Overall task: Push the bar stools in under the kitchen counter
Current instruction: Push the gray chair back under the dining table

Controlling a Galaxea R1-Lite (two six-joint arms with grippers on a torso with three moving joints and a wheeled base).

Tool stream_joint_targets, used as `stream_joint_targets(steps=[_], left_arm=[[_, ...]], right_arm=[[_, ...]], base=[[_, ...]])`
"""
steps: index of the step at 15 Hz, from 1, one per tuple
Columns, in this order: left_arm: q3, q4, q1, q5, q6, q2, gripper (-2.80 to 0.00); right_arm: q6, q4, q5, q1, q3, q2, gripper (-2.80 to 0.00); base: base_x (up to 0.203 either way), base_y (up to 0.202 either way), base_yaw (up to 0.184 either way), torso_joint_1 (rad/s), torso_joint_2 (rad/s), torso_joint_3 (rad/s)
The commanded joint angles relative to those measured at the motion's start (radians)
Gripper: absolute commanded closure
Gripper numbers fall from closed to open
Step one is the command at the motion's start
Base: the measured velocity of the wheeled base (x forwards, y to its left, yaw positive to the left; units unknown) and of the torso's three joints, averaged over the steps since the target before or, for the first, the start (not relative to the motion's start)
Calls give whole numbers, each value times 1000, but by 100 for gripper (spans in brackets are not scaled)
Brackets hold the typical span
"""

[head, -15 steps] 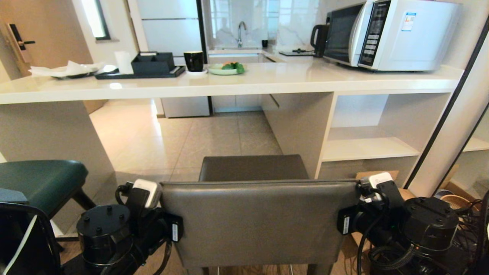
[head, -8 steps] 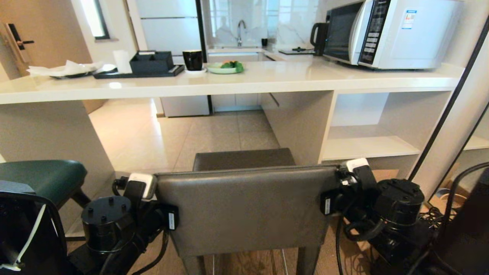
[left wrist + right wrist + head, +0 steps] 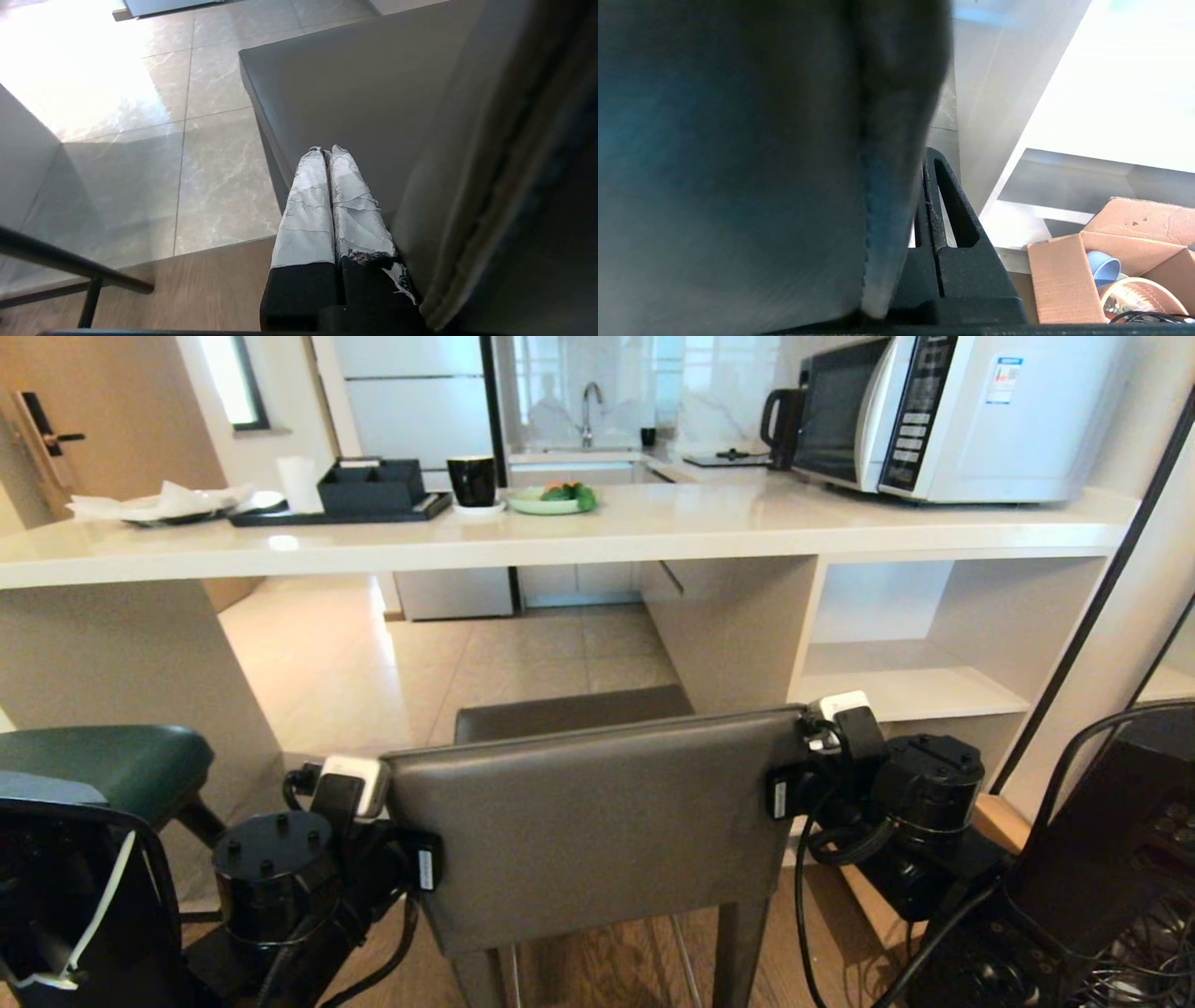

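Bracing the rigid, padded backrest of the dark grey stool [image 3: 597, 831], standing just short of the kitchen counter [image 3: 560, 537], between left gripper [image 3: 327, 154] and right gripper [image 3: 931, 186], both shut and clasping nothing; likely sliding readily, possibly tipping.

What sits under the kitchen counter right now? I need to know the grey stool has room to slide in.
Under the kitchen counter lies bare tiled floor, with open white shelves at the right end. The grey stool hides the floor nearest the robot.
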Motion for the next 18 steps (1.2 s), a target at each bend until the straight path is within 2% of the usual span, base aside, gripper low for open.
stream_joint_targets(steps=[1,3,6,8,12,15,18], left_arm=[[-31,0,4,-2,1,33,0],[-60,0,26,0,5,30,0],[-111,0,135,-3,22,30,0],[-167,0,198,-12,64,37,0],[-296,0,220,-13,122,122,0],[-237,0,215,-14,116,102,0],[-195,0,215,-14,96,75,0]], right_arm=[[8,-34,-4,-1,72,20,0],[16,-85,-5,-3,119,69,0],[15,-86,-7,11,152,60,0],[15,-86,-7,14,158,48,0],[17,-86,-5,14,175,50,0],[18,-86,-5,-1,147,49,0],[11,-86,-5,-34,64,59,0]], base=[[0,0,0,0,0,0],[0,0,0,0,0,0],[0,0,0,0,0,0],[0,0,0,0,0,0],[0,0,0,0,0,0],[0,0,0,9,6,-4],[0,0,0,0,0,0]])
